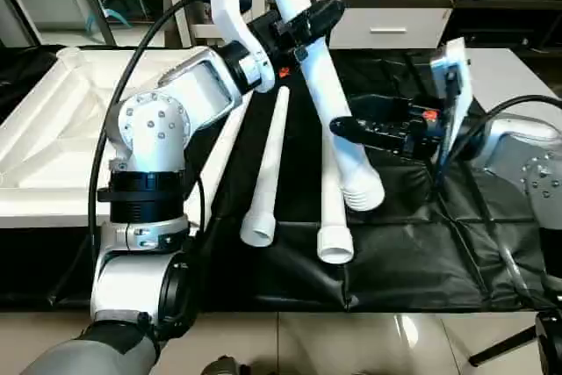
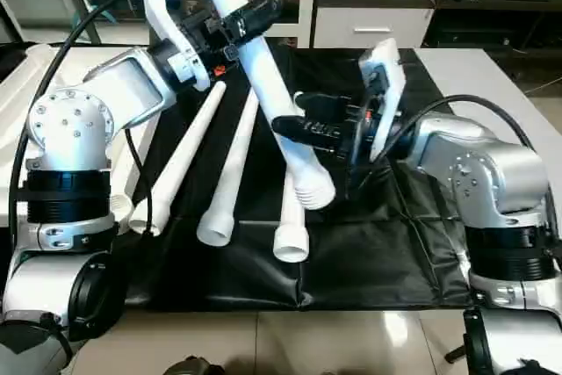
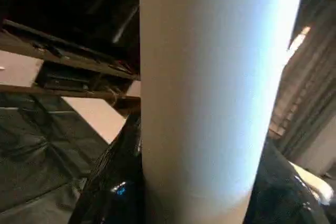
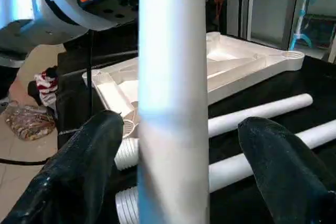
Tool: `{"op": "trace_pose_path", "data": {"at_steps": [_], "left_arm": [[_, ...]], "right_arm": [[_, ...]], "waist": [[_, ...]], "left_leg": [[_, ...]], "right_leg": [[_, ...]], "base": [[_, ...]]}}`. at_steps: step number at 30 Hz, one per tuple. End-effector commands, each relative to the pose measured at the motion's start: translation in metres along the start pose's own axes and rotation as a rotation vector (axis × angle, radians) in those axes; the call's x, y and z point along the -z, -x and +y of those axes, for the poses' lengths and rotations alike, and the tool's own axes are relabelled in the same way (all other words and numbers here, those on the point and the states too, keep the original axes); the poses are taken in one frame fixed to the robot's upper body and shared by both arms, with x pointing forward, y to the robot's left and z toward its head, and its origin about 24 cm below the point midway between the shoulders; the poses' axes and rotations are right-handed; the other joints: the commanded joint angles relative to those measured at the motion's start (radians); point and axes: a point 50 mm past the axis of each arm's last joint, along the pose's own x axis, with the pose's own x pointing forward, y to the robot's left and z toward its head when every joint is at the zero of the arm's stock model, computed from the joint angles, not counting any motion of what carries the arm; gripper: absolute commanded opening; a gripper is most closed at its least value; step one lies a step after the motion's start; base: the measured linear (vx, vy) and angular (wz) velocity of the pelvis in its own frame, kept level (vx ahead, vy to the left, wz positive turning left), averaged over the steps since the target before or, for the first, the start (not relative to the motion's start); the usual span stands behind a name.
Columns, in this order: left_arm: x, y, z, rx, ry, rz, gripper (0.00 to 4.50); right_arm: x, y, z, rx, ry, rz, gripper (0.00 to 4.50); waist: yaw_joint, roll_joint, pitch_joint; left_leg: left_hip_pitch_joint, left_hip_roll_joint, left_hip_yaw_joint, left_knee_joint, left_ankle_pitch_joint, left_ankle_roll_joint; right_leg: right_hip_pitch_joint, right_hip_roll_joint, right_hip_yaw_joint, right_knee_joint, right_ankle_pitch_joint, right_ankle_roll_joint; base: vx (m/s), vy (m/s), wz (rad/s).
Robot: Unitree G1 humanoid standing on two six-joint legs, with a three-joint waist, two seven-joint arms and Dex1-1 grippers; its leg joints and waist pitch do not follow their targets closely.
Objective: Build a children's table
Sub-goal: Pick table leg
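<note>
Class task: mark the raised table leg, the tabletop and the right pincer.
raised table leg (image 1: 318, 85), left eye view, mid-shaft.
tabletop (image 1: 44, 142), left eye view, ribbed underside.
right pincer (image 4: 178, 145), right wrist view, between its fingertips, open around the leg.

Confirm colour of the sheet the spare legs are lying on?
Black, creased sheet under the white legs. Clearest in the right eye view.
</note>
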Motion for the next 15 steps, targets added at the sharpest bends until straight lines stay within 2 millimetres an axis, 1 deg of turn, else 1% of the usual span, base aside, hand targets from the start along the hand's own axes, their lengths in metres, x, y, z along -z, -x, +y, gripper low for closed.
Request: {"op": "trace_pose_path", "data": {"at_steps": [1,3,4,5,6,7,9,10,11,12,13,14,15], "left_arm": [[-0.007,-0.002,-0.018,0.131,-0.014,0.005,1.72],[-0.007,-0.002,-0.019,0.155,-0.013,0.011,1.72],[-0.003,0.001,-0.025,0.237,-0.049,0.050,1.72],[-0.002,0.002,-0.026,0.262,-0.068,0.068,1.72],[0.000,0.004,-0.028,0.308,-0.105,0.102,1.72],[0.001,0.005,-0.028,0.322,-0.119,0.115,1.72],[-0.001,0.006,-0.031,0.379,-0.153,0.143,1.71],[-0.002,0.006,-0.032,0.394,-0.164,0.151,1.71],[-0.003,0.006,-0.033,0.411,-0.172,0.159,1.71],[-0.003,0.006,-0.034,0.417,-0.174,0.163,1.71],[-0.004,0.007,-0.036,0.444,-0.189,0.178,1.71],[-0.005,0.007,-0.037,0.465,-0.200,0.191,1.71],[-0.005,0.007,-0.038,0.479,-0.211,0.199,1.71]], "right_arm": [[-0.005,-0.003,0.006,-0.037,0.035,0.028,3.97],[-0.004,-0.003,0.006,-0.041,0.033,0.032,3.97],[-0.003,-0.002,0.007,-0.057,0.027,0.047,3.97],[-0.003,-0.002,0.007,-0.068,0.023,0.053,3.97],[-0.003,-0.001,0.009,-0.102,0.012,0.059,3.97],[-0.003,-0.001,0.010,-0.121,0.007,0.060,3.97],[-0.003,-0.001,0.016,-0.207,-0.028,0.063,3.97],[-0.002,-0.001,0.017,-0.229,-0.037,0.068,3.97],[-0.001,-0.001,0.018,-0.244,-0.044,0.077,3.97],[0.000,-0.001,0.019,-0.250,-0.047,0.081,3.97],[0.003,-0.001,0.020,-0.269,-0.051,0.107,3.97],[0.006,-0.002,0.022,-0.283,-0.056,0.132,3.97],[0.009,-0.002,0.023,-0.294,-0.059,0.150,3.97]], "waist": [[0.005,-0.007,-0.080],[0.005,-0.008,-0.080],[0.005,-0.015,-0.079],[0.007,-0.012,-0.080],[0.007,-0.010,-0.078],[0.005,-0.008,-0.077],[0.005,-0.008,-0.076],[0.004,-0.008,-0.076],[0.004,-0.010,-0.075],[0.005,-0.008,-0.076],[0.004,-0.010,-0.075],[0.005,-0.009,-0.076],[0.004,-0.012,-0.075]], "left_leg": [[0.027,0.041,-0.017,-0.070,-0.166,0.015],[0.025,0.041,-0.017,-0.069,-0.155,0.019],[0.025,0.041,-0.016,-0.070,-0.157,0.028],[0.025,0.042,-0.017,-0.071,-0.158,0.030],[0.028,0.043,-0.017,-0.073,-0.170,0.033],[0.027,0.044,-0.017,-0.074,-0.177,0.029],[0.029,0.045,-0.017,-0.075,-0.188,0.026],[0.028,0.045,-0.016,-0.075,-0.189,0.021],[0.028,0.046,-0.016,-0.075,-0.189,0.019],[0.029,0.046,-0.016,-0.075,-0.192,0.016],[0.028,0.045,-0.016,-0.075,-0.193,0.013],[0.029,0.045,-0.016,-0.075,-0.191,0.011],[0.029,0.046,-0.016,-0.076,-0.190,0.011]], "right_leg": [[0.048,-0.039,0.015,-0.067,-0.096,-0.286],[0.049,-0.039,0.015,-0.065,-0.084,-0.291],[0.048,-0.039,0.015,-0.068,-0.086,-0.293],[0.049,-0.040,0.015,-0.065,-0.094,-0.291],[0.046,-0.039,0.015,-0.069,-0.118,-0.286],[0.045,-0.039,0.016,-0.068,-0.125,-0.286],[0.045,-0.039,0.016,-0.069,-0.133,-0.288],[0.045,-0.038,0.017,-0.067,-0.127,-0.290],[0.045,-0.039,0.017,-0.067,-0.126,-0.291],[0.044,-0.040,0.017,-0.067,-0.131,-0.292],[0.045,-0.040,0.017,-0.068,-0.136,-0.293],[0.045,-0.041,0.017,-0.067,-0.136,-0.292],[0.045,-0.040,0.018,-0.067,-0.138,-0.290]], "base": [[0.000,0.000,0.00],[0.000,0.000,0.00],[0.000,0.000,0.00],[0.000,0.000,0.00],[0.000,0.000,0.00],[0.000,0.000,0.00],[0.000,0.000,0.00],[0.000,0.000,0.00],[0.000,0.000,0.00],[0.000,0.000,0.00],[0.000,0.000,0.00],[0.000,0.000,0.00],[0.000,0.000,0.00]]}}
